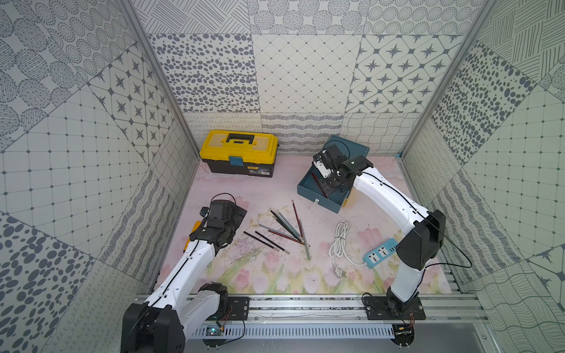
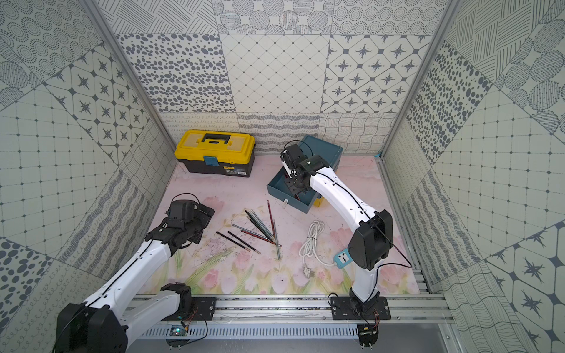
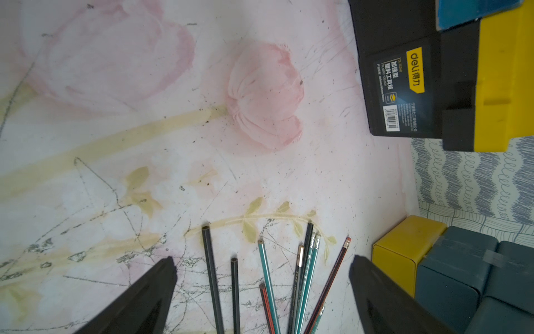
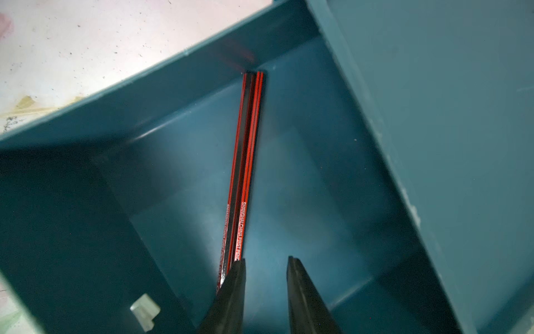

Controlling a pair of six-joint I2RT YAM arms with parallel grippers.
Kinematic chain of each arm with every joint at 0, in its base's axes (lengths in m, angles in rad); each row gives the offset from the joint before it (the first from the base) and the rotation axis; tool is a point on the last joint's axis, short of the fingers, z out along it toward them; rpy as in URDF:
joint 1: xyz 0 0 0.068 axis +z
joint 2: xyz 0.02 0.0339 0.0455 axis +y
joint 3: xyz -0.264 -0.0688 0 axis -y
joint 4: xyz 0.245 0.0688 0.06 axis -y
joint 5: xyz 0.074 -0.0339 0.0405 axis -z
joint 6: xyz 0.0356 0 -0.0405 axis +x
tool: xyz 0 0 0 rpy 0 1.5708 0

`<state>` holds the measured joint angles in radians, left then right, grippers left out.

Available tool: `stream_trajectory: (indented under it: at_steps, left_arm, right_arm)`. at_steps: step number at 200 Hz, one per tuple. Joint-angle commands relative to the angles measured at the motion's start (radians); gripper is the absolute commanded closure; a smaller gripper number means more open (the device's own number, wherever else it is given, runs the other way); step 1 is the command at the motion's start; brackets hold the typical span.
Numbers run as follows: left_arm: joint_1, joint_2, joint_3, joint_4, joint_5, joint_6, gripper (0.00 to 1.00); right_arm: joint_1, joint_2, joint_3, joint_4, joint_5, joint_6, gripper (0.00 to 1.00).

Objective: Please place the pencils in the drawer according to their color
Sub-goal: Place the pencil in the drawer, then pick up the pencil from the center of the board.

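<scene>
- the pencils [image 3: 267,277] look light, thin and stiff. their faceted, glossy sides will likely slip or roll under a loose pinch, and the tips could snap if pushed into a wall.
- best hold, i judge, is across the middle of one shaft, square to its length, so it hangs level. the loose ones cross and touch, so an outlying black one looks easiest to lift alone.
- looks: long slim shafts in three kinds, namely dark red with black stripes, teal-green with a pale line, and plain black. a few carry small metal end caps.
- where: most lie fanned out on the table [image 3: 115,144] near its middle. two red ones [image 4: 245,162] lie side by side on the floor of the pulled-out teal drawer [image 4: 144,110], their far ends at its corner.
- the right pincer [image 4: 265,260] is inside that drawer, jaws parted and the gap empty. the red pair lies beside one finger, released.
- the left pincer [image 3: 263,258] hangs spread wide to the left of the loose fan, holding nothing.
</scene>
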<state>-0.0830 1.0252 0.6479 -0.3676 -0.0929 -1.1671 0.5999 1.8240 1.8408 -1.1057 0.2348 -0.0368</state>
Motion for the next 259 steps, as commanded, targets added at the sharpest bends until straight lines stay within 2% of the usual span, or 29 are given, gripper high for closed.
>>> stream_trajectory:
  at_steps: [1, 48, 110, 161, 195, 259]
  left_arm:
    - [0.005, -0.01, 0.013, -0.013, -0.024, 0.027, 0.01]
    - [0.005, -0.024, 0.015, -0.019, -0.033, 0.029, 0.01]
    - [0.005, -0.034, 0.003, -0.028, -0.045, 0.013, 0.01]
    - [0.005, -0.05, -0.014, -0.024, -0.053, -0.003, 0.01]
    - [0.005, -0.054, -0.017, -0.032, -0.059, -0.007, 0.01]
    - [0.006, -0.061, -0.02, -0.052, -0.071, -0.005, 0.01]
  right_arm:
    - [-0.001, -0.019, 0.038, 0.006, -0.035, 0.004, 0.69]
    - [0.05, -0.081, 0.063, 0.001, -0.038, 0.018, 0.68]
    - [0.247, -0.089, 0.143, -0.014, 0.016, 0.029, 0.68]
    - [0.392, 0.01, 0.162, -0.027, -0.043, 0.016, 0.66]
    - [0.462, 0.097, 0.162, -0.042, -0.04, 0.018, 0.66]
    - [0.488, 0.25, 0.104, -0.031, -0.095, 0.029, 0.7]
